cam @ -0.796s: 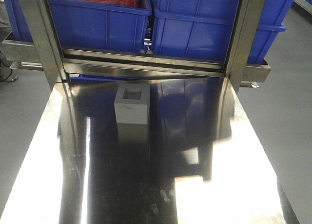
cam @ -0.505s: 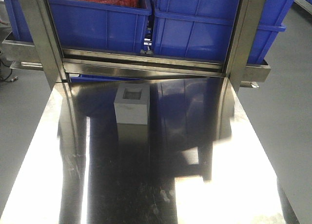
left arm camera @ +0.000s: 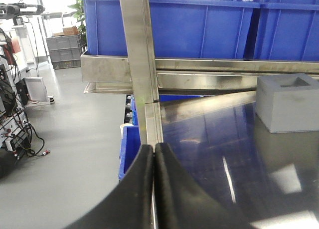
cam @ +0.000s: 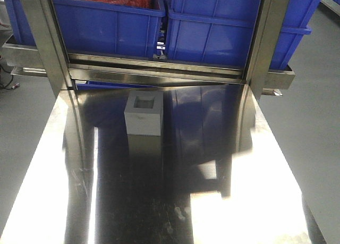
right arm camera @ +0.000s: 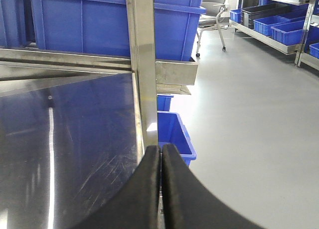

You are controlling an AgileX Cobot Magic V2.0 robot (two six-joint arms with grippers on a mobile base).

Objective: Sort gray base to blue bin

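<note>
Jaws pressed together and holding nothing, the left gripper [left arm camera: 153,148] and right gripper [right arm camera: 160,149] are held above the near corners of a polished steel table [cam: 212,196], well apart from the gray base [cam: 143,114]. That block stands upright near the table's far edge, recess facing up, just in front of the rack rail [cam: 159,68].

Trouble is likely to come from three sources. Fingers that arrive unopened would shove the block rather than grip it, and on this slick metal it could slide back under the rail. Steel uprights [cam: 45,42] flank the route, so an arm swinging in from a corner could strike one. The bins' walls rise high above the table; a lift that comes up short could catch the block on a rim and drop it.

On the rack, the left blue bin [cam: 106,28] holds red material, too unclear to name. Nothing shows inside the right blue bin [cam: 228,34], whose floor is hidden. Which bin is the target cannot be told. A smaller blue bin [right arm camera: 175,134] sits below the table's right side, contents unseen.
</note>
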